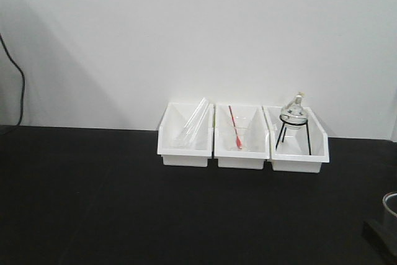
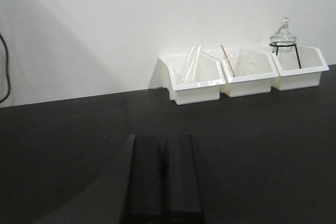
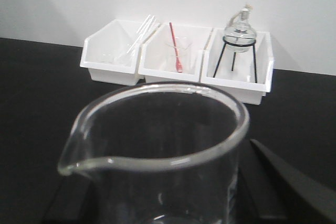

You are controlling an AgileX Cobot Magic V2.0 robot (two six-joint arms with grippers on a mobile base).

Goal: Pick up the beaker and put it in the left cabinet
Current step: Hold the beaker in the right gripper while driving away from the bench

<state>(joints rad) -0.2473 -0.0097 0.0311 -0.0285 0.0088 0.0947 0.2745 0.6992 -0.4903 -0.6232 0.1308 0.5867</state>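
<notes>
Nearest, the beaker (image 3: 157,153) sits upright inside the right claw (image 1: 379,235), likely for a level carry; how firmly clamped, I cannot tell. The left claw (image 2: 160,177) is closed, empty, over the black table (image 2: 63,145). Only the front view places the beaker: far right edge. Beyond, three white bins (image 1: 243,153). No cabinet shows.

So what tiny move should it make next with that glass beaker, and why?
Probably keep the right gripper closed on the beaker, already lifted. The beaker sits between its fingers, but a dark gap shows beside one, so a firm grip isn't certain. No cabinet is in view yet, but carrying comes next.
</notes>
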